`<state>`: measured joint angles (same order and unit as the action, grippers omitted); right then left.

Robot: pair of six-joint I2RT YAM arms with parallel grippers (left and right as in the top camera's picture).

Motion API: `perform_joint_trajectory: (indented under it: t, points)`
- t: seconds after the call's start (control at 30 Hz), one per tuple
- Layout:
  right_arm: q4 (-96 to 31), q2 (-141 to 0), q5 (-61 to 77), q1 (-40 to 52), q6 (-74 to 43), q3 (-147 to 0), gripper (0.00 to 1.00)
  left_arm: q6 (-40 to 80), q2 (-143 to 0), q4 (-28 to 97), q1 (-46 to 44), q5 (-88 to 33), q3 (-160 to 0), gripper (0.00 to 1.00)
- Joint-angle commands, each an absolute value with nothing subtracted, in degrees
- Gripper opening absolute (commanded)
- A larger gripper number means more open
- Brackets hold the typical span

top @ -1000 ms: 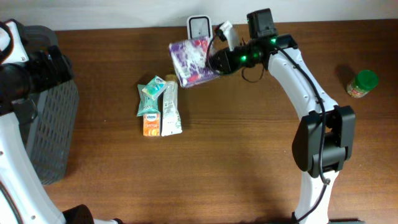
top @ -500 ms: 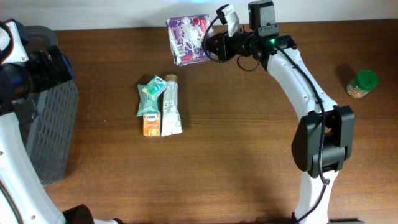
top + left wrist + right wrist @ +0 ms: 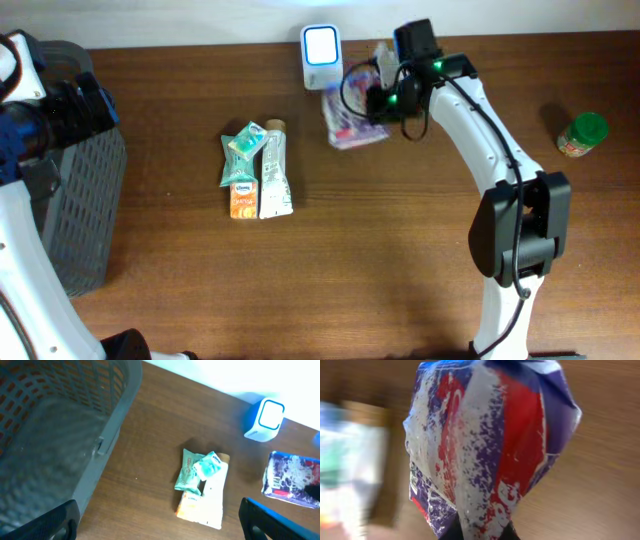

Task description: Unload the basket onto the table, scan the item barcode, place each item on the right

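Right fingers: your right gripper [image 3: 368, 105] is clenched on the purple, red and white crinkled plastic packet [image 3: 352, 122]; the wrist view shows the packet's pinched end running down into the dark fingers at the bottom edge.
Packet position: you have it at the far side of the dark wooden tabletop [image 3: 380, 260], just beside the white barcode scanner with the lit pale-blue face [image 3: 320, 55], to its right and a little nearer you in the overhead view.
Packet contact: you cannot tell from these views whether it rests on the tabletop or hangs clear of it.
Packet face: the right wrist camera is filled by its wrinkled printed side, with a small white label patch at its lower left edge; the print is too blurred to read.
Left fingers: your left gripper [image 3: 157, 505] is spread wide and holds nothing, its two dark fingers [image 3: 50, 520] at the bottom corners of its wrist view.
Left arm place: it hangs beside the grey plastic mesh basket [image 3: 85, 200] at the left edge.
Mid tabletop: a green tissue pack, an orange carton and a white tube lie together in a small cluster [image 3: 255, 170].
Right edge: a green-lidded jar [image 3: 583, 135] stands well apart from the rest.
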<state>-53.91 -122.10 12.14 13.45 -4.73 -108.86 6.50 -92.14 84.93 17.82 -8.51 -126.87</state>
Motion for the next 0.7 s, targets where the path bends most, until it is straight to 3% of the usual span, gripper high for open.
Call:
perform_joint_trajectory:
  t: [0.0, 0.1, 0.23, 0.3, 0.4, 0.43, 0.5, 0.67]
  points:
    - [-63.79, -120.25, -14.57, 17.15, -7.77, -109.47, 0.04, 6.76, -91.42, 84.93, 18.06, -8.51, -127.44, 0.99]
    - [-74.72, -120.29, -25.3, 19.53, -11.51, -109.4, 0.04, 6.76, -91.44, 84.95, 18.06, -8.51, -127.44, 0.99]
    - [-76.75, -120.75, -19.03, 20.1, -11.49, -107.28, 0.05, 6.76, -91.42, 84.95, 18.06, -8.51, -127.44, 0.99]
    - [-75.85, -122.02, -15.84, 22.31, -11.49, -107.18, 0.23, 6.76, -91.44, 84.95, 18.06, -8.51, -127.44, 0.99]
    - [-73.45, -122.23, -7.66, 26.83, -11.46, -107.61, 0.81, 6.76, -91.42, 84.95, 18.06, -8.51, -127.44, 0.99]
    - [-72.4, -122.23, -5.15, 28.56, -11.46, -108.4, 0.9, 6.76, -91.42, 84.95, 18.06, -8.51, -127.44, 0.99]
    - [-72.44, -122.23, -1.08, 30.33, -11.4, -111.55, 0.99, 6.76, -91.42, 84.95, 18.06, -8.51, -127.44, 0.99]
    - [-76.69, -122.23, 0.08, 23.7, -10.81, -121.54, 0.99, 6.76, -91.42, 84.95, 18.06, -8.51, -127.44, 0.99]
